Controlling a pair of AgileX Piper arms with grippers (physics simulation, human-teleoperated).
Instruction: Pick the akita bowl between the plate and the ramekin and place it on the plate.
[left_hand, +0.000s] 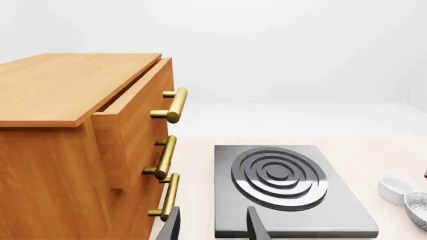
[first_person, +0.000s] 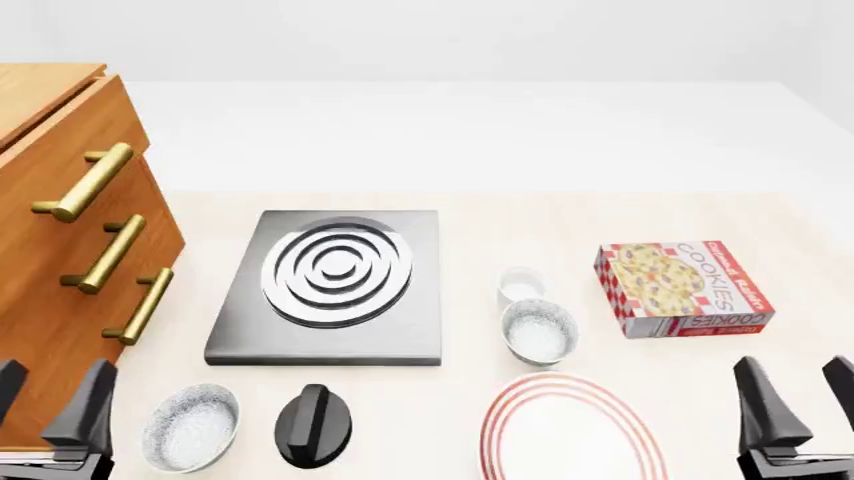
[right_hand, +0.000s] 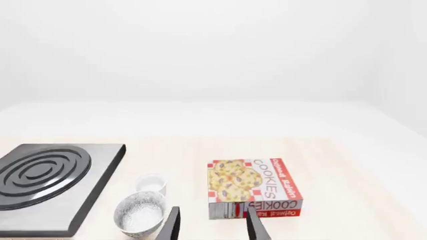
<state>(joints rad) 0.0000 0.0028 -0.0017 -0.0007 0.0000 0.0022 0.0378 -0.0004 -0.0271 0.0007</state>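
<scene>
Nothing has been picked up yet: the akita bowl (first_person: 539, 331) is seen low in the middle, between the ramekin (first_person: 519, 285) and the plate (first_person: 571, 430), while the left gripper (first_person: 47, 410) and right gripper (first_person: 797, 400) are held apart and empty.

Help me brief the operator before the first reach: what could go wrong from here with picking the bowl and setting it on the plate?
Wrong bowl: a look-alike bowl sits near the left pincer, while the akita bowl lies between the ramekin and the plate.

Crowding: the ramekin stands close behind the akita bowl, so a finger could knock it.

The cookie box flanks the right pincer's likely path.
</scene>
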